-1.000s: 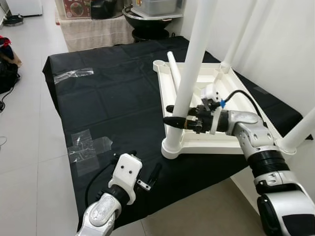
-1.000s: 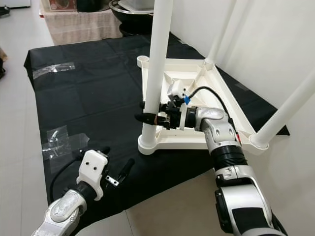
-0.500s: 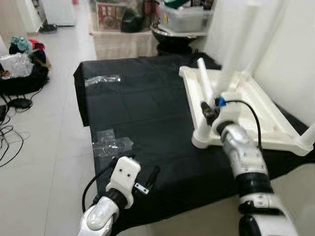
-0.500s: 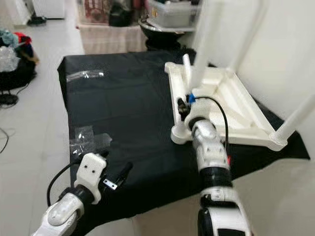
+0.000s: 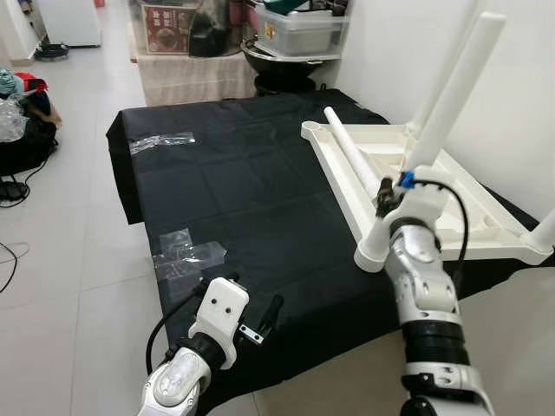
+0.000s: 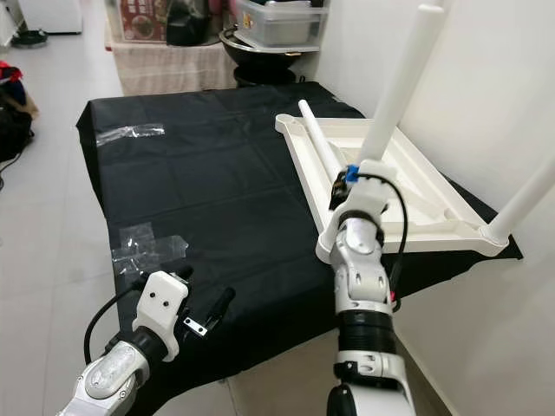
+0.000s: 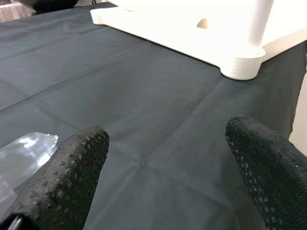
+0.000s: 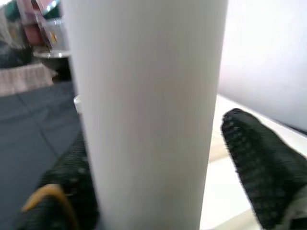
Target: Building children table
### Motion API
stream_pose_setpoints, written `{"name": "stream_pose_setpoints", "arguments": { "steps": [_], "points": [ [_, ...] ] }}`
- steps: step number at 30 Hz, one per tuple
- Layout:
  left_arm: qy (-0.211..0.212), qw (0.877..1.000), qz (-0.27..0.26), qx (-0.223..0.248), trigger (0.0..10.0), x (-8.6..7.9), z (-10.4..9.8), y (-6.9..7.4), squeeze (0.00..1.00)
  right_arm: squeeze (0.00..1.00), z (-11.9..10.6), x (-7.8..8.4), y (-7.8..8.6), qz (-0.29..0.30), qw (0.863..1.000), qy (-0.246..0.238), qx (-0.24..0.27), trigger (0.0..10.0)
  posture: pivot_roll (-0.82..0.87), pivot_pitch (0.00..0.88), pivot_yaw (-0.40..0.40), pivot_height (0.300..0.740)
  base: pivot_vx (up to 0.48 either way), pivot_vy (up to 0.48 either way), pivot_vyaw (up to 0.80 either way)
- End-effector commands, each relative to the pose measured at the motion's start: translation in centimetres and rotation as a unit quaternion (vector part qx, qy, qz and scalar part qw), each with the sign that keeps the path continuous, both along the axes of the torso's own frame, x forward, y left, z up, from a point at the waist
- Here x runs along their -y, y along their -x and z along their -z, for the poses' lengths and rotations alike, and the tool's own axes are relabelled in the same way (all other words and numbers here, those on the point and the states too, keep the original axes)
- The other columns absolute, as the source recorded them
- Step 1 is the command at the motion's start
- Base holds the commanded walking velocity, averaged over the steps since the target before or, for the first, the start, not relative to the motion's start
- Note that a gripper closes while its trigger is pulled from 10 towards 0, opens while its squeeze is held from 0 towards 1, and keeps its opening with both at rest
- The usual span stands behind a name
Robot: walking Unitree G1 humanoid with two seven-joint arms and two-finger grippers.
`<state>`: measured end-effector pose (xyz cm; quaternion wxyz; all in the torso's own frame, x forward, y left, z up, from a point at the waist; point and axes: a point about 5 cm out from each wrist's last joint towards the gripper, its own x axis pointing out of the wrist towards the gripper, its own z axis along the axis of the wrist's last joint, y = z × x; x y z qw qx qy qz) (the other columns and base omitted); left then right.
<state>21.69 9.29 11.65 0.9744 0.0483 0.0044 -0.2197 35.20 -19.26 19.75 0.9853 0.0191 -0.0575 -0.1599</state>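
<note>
— Where was the table?

— The upturned white plastic children's table top [image 5: 434,178] lay on the black cloth sheet [image 5: 251,199] over the pale tiled floor [image 5: 78,260], against the white wall [image 6: 486,95]. One white tubular leg [image 6: 397,87] stood up from its near corner socket; two more rose farther back (both cut off by the frame edge), and a fourth white tube [image 5: 351,160] lay loose in the tray.

— And the right gripper?

— The right gripper [image 5: 382,194] sat low on that upright leg, a black finger [image 8: 259,167] on either side of the tube. Whether the pads actually pressed it could not be told; the wrist view was blurred.

— The left?

— The left gripper [image 7: 165,163] hung over the sheet's near edge, fingers spread apart, holding nothing, near some crumpled clear tape [image 5: 186,256].
</note>
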Motion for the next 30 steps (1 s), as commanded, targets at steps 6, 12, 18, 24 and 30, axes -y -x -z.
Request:
{"name": "stream_pose_setpoints", "arguments": {
  "steps": [6, 12, 18, 24, 30],
  "points": [
    [0.000, 1.000, 0.002, -0.006, 10.0, 0.2, 0.4, 0.0, 0.00, 0.00, -1.1, -0.2, -0.6, -0.046, 0.998, 0.046, 0.011, 10.0, 0.04, 0.027, -0.079, 0.740, 0.000, 0.000, 0.00],
    [0.000, 1.000, 0.003, -0.006, 10.0, 0.2, 0.4, 0.0, 0.00, 0.00, 0.4, 1.2, -0.4, -0.057, 0.994, 0.087, -0.031, 10.0, 0.04, 0.025, -0.080, 0.740, 0.000, 0.000, 0.00],
    [0.000, 1.000, 0.003, -0.007, 10.0, 0.2, 0.4, 0.0, 0.00, 0.00, 4.6, -0.5, 3.0, -0.097, 0.992, 0.058, -0.060, 10.0, 0.03, 0.020, -0.078, 0.740, 0.000, 0.000, 0.00],
    [-0.001, 1.000, 0.005, -0.008, 10.0, 0.2, 0.6, 0.0, 0.00, 0.00, 6.2, -1.5, 5.3, -0.128, 0.987, 0.058, -0.072, 10.0, 0.03, 0.013, -0.073, 0.740, 0.000, 0.000, 0.00],
    [-0.002, 1.000, 0.007, -0.008, 10.0, 0.1, 0.6, 0.0, 0.00, 0.00, 6.8, -2.1, 7.7, -0.193, 0.973, 0.110, -0.064, 10.0, 0.03, 0.010, -0.074, 0.740, 0.000, 0.000, 0.00]
  ]
}}
